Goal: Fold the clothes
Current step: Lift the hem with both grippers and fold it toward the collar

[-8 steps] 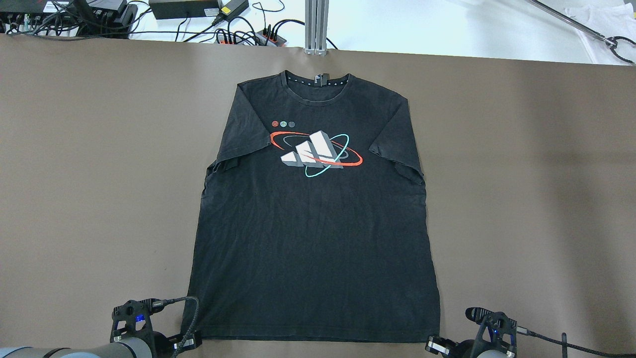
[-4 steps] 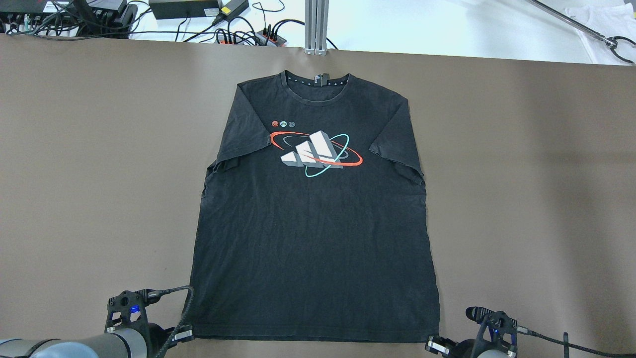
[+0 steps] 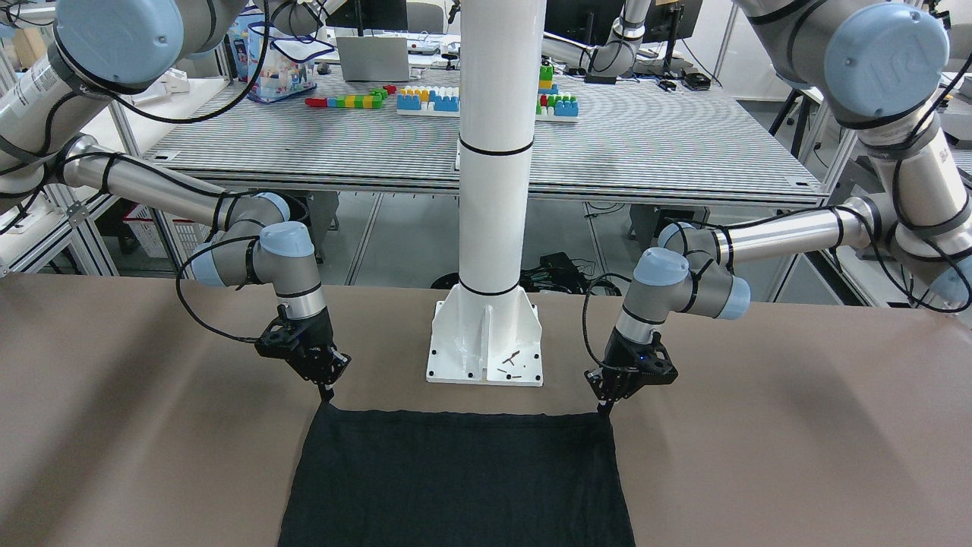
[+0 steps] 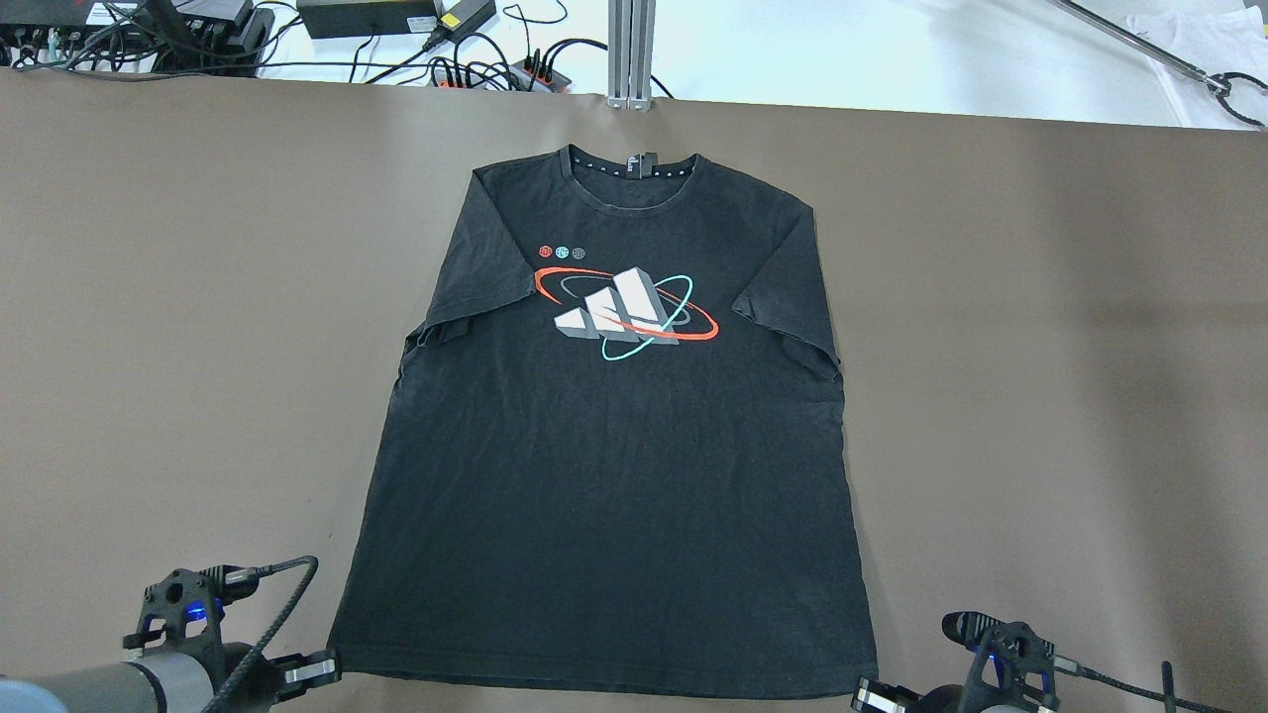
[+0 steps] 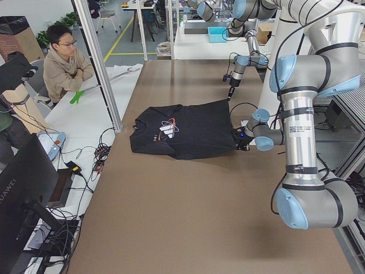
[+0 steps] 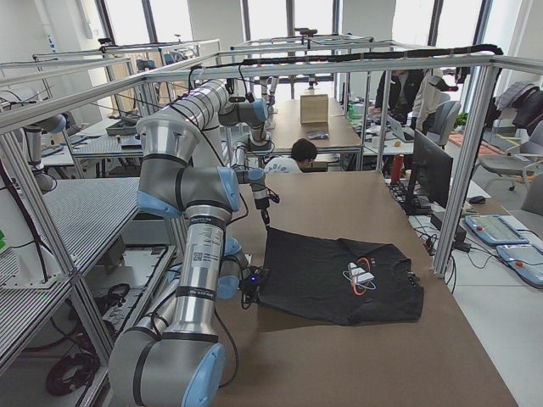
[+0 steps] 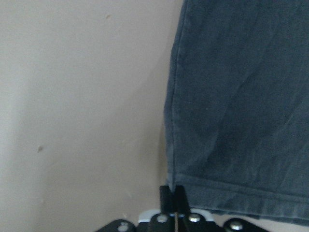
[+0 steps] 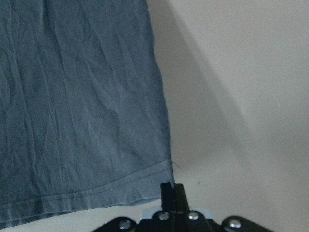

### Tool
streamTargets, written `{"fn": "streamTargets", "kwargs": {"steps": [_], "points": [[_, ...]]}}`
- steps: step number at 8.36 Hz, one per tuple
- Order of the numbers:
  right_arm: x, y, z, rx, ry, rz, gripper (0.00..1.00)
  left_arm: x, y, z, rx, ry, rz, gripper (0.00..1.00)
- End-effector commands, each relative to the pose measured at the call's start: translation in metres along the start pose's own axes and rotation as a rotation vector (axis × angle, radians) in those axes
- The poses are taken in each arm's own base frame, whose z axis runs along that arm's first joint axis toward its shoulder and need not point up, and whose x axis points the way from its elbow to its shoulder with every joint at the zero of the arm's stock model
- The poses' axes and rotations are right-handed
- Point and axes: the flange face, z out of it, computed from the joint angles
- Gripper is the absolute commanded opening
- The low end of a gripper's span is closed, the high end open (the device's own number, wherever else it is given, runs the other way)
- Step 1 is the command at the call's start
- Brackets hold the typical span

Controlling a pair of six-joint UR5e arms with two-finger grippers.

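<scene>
Pinching the hem corners of the black T-shirt (image 4: 614, 475), left claw (image 7: 173, 191) and right claw (image 8: 172, 187) sit clamped, seemingly on slim bites; lifting could slip one, skewing the fold.

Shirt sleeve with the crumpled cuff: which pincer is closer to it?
Left. The left pincer pinches the bottom corner of the black shirt below that sleeve; the right pincer pinches the opposite bottom corner, across the shirt's whole width.

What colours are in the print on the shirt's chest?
Print: white-grey bars, red and teal rings; overhead exterior view.
</scene>
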Motion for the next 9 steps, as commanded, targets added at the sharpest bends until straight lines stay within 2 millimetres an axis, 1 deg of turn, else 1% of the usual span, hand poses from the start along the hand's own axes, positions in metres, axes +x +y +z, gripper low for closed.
{"fn": "streamTargets", "kwargs": {"steps": [1, 2, 3, 4, 5, 6, 7, 8, 9], "points": [[-0.013, 0.000, -0.033, -0.036, 0.018, 0.021, 0.00, 0.006, -0.002, -0.025, -0.024, 0.032, -0.008, 0.00], [-0.018, 0.002, -0.032, -0.060, 0.030, -0.003, 0.00, 0.018, -0.009, -0.025, -0.023, 0.056, -0.021, 0.00], [-0.033, -0.008, -0.028, -0.055, 0.041, -0.055, 0.00, 0.039, -0.035, -0.024, 0.012, 0.093, -0.001, 0.00], [-0.060, -0.038, -0.030, -0.038, 0.057, -0.082, 0.00, 0.054, -0.074, -0.017, 0.024, 0.090, 0.051, 0.00], [-0.082, -0.080, -0.034, -0.045, 0.106, -0.081, 0.00, 0.058, -0.119, -0.005, 0.027, 0.053, 0.039, 0.00], [-0.100, -0.139, -0.038, -0.035, 0.119, -0.116, 0.00, 0.074, -0.167, 0.005, 0.052, 0.026, 0.069, 0.00], [-0.098, -0.192, -0.035, -0.054, 0.133, -0.144, 0.00, 0.084, -0.214, 0.014, 0.099, -0.020, 0.099, 0.00], [-0.099, -0.237, -0.033, -0.028, 0.148, -0.157, 0.00, 0.089, -0.254, 0.011, 0.138, -0.039, 0.102, 0.00], [-0.102, -0.276, -0.023, 0.006, 0.174, -0.187, 0.00, 0.085, -0.289, 0.000, 0.131, -0.038, 0.074, 0.00]]}}
